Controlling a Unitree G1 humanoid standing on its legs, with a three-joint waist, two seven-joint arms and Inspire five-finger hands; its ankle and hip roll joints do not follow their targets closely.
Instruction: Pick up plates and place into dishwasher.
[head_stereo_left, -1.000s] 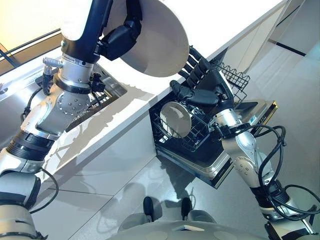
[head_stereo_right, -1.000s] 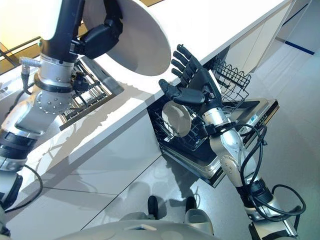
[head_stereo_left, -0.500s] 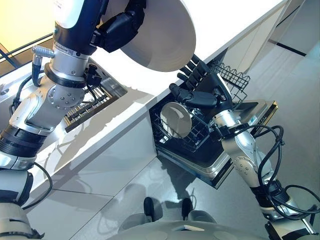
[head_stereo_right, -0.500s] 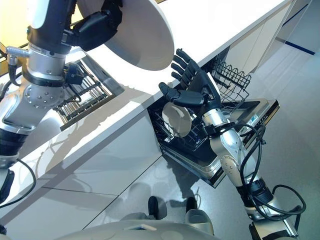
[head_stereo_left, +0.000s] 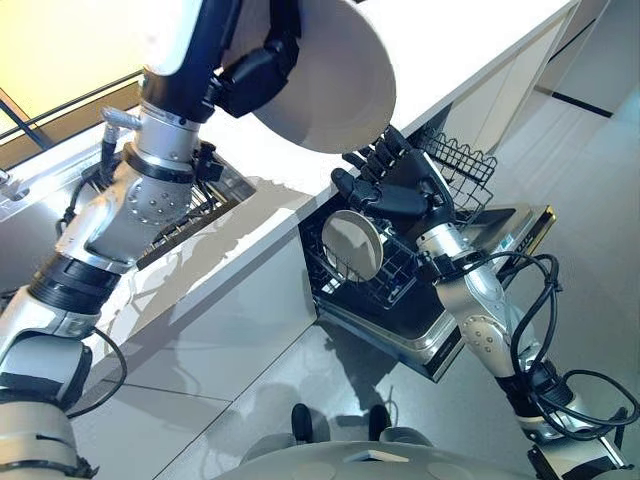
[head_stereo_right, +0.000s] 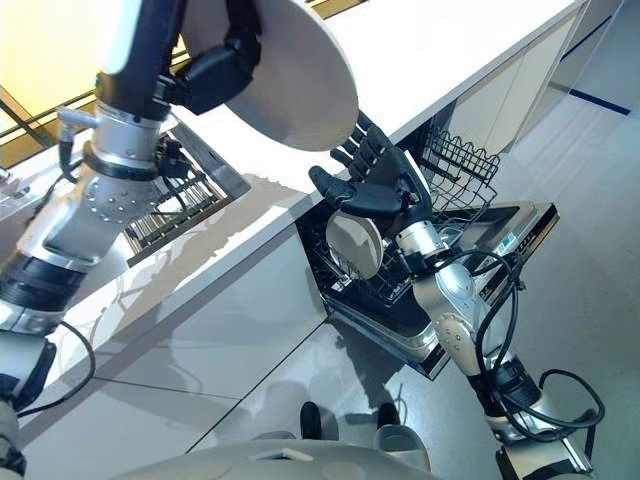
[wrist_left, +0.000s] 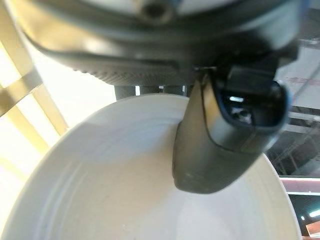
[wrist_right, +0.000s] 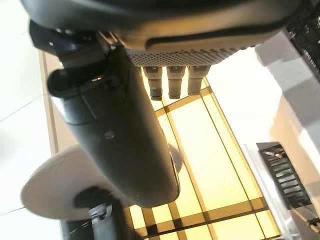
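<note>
Left hand (head_stereo_left: 262, 72): thumb and fingers clamped on white plate (head_stereo_left: 335, 80), held above counter (head_stereo_left: 440, 50) edge.
Right hand (head_stereo_left: 395, 185): fingers spread, empty, just under plate's rim.
Rack (head_stereo_left: 375, 270): one plate standing; room beside it.
Change: right hand nearer the plate.

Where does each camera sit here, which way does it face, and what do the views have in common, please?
Left eye view: on the head, looking down at the counter and open dishwasher; both arms show.
Right eye view: beside it, same scene; the left hand holds the big plate, the right hand is open.
Left wrist view: along the left hand, thumb on the big plate.
Right wrist view: along the right hand, looking up toward the big plate.
Shared: all four show the big plate.
</note>
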